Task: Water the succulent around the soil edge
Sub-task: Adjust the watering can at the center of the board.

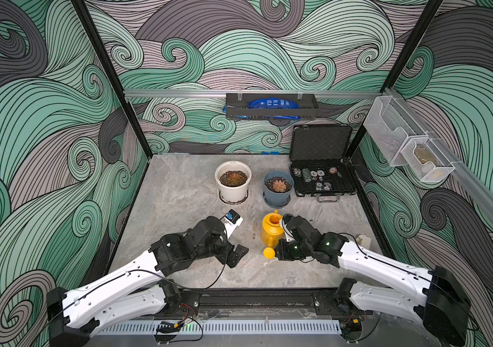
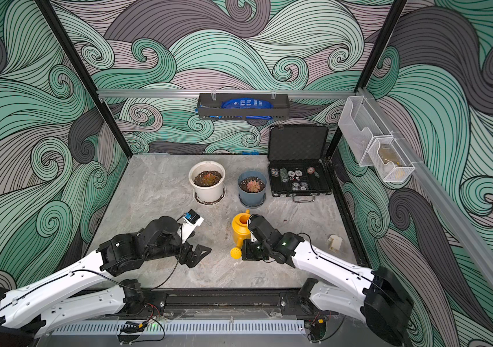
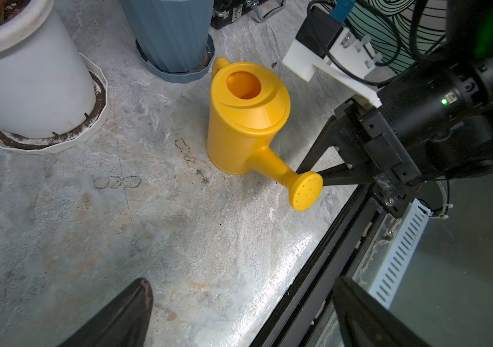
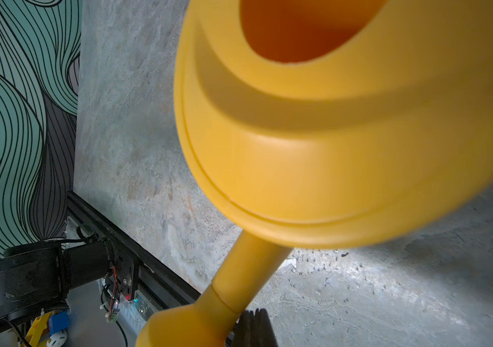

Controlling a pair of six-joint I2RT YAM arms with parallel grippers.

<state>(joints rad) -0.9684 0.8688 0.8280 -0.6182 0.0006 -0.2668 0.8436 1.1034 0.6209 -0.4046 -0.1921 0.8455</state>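
Guessing the can (image 1: 271, 233), lower middle, is stiff slick plastic, so grab its handle (image 3: 219, 64); right claw (image 3: 309, 173) shut, left claw (image 1: 239, 254) wide.

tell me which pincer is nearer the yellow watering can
Right. The right pincer sits shut right beside the spout of the watering can; the left pincer stands open, clearly apart from the can on its other side.

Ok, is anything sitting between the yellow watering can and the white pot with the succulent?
Nothing visible does. Only bare tabletop lies between the watering can and the white pot holding the succulent. The blue-grey pot stands beside that path, behind the can, not across it.
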